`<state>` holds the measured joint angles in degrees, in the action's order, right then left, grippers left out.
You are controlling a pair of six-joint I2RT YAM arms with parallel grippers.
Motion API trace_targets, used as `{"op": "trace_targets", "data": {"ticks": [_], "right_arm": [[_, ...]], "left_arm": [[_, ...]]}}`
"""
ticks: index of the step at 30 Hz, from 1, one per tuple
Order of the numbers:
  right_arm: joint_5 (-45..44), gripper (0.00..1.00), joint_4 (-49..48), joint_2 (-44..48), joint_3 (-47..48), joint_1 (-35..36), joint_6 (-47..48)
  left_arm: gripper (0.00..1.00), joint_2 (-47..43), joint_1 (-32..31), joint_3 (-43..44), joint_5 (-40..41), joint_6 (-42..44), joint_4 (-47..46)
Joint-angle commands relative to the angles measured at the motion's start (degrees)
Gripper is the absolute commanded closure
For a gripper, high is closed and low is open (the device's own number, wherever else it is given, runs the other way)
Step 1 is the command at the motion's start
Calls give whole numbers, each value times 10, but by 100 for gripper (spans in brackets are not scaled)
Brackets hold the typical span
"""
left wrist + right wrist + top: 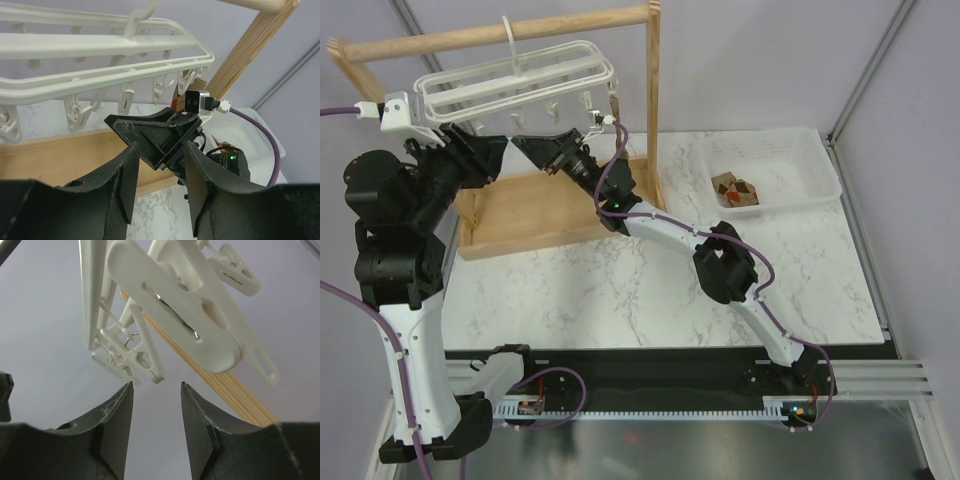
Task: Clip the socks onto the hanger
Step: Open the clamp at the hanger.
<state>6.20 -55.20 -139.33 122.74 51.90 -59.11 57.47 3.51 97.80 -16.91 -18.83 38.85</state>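
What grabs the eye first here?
The white hanger hung from the wooden rack at back left, with the left end effector and right end effector both up just beneath it, jaws apart and empty. After that, one argyle sock lying in the white basket at far right.

Soft, even, bright light fills the top view. The bench (620,290) carries only faint, diffuse shadows and no glare. In the wrist views the left gripper (161,145) and right gripper (157,385) look dark and low in detail. The nearest clip (190,315) is slightly soft against the pale wall (45,315).
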Motion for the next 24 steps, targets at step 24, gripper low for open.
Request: {"op": "trace_targets", "data": {"ticks": [24], "right_arm": [[47,54,26,26,73,-16,28]], "left_arm": [[51,-4,2,-8,-12,-11,-24]]}}
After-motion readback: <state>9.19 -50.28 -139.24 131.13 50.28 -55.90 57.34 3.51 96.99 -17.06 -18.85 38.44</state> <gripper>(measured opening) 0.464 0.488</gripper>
